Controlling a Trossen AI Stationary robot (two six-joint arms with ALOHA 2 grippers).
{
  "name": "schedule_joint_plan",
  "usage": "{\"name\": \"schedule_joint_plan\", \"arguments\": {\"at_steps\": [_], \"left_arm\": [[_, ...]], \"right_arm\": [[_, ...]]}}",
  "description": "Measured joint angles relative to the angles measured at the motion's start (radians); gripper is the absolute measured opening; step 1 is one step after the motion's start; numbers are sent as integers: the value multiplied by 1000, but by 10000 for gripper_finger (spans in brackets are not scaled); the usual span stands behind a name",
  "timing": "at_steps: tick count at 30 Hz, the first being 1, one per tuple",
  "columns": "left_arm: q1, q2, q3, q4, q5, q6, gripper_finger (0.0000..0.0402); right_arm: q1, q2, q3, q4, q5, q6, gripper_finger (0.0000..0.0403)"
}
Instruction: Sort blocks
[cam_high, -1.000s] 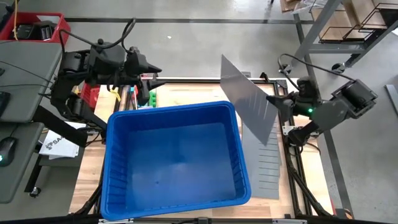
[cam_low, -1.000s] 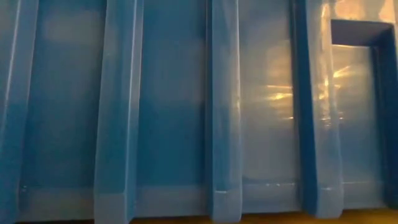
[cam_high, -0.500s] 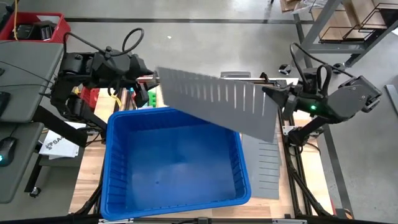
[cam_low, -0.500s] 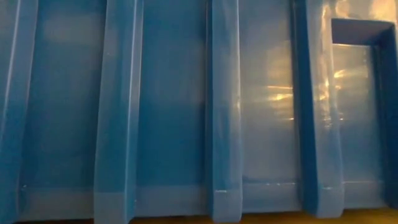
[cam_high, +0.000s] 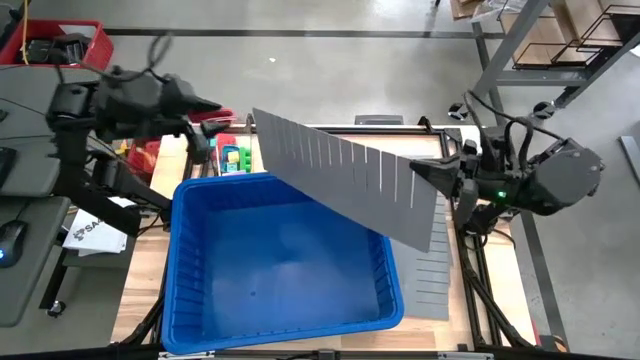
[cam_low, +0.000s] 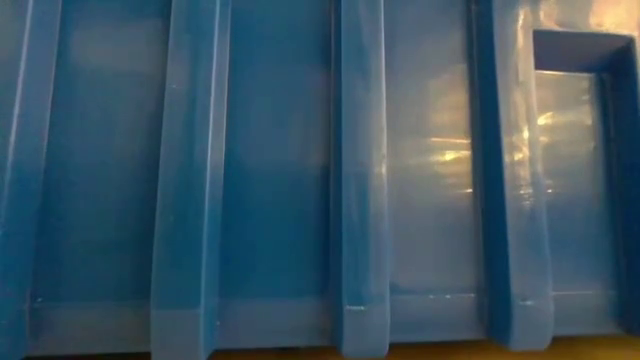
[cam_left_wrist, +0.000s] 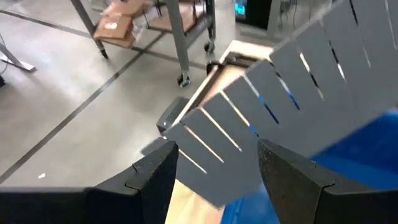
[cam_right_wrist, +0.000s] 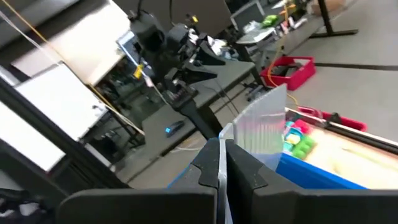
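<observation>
Coloured blocks (cam_high: 232, 157) just beside left gripper (cam_high: 222, 113).

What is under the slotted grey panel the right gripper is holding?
Under the slotted divider panel, pinched by the right gripper, lies the blue bin's far corner. A second panel lies flat on the table; anything beneath it is hidden.

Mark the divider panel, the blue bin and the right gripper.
Divider panel (cam_high: 345, 185): high view, middle of its slotted face.
Blue bin (cam_high: 283, 181): high view, far rim.
Right gripper (cam_high: 418, 170): high view, fingertips shut on the panel's edge.
</observation>
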Motion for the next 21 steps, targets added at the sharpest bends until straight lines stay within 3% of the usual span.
{"name": "schedule_joint_plan", "arguments": {"at_steps": [9,14,21], "left_arm": [[0,-63,0,46,-33,-34,218],[0,-68,0,51,-53,-52,218],[0,-53,0,50,78,-113,218]], "right_arm": [[0,0,0,211,-42,-183,0],[0,11,0,236,-76,-212,0],[-50,42,0,167,-162,-142,0]]}}
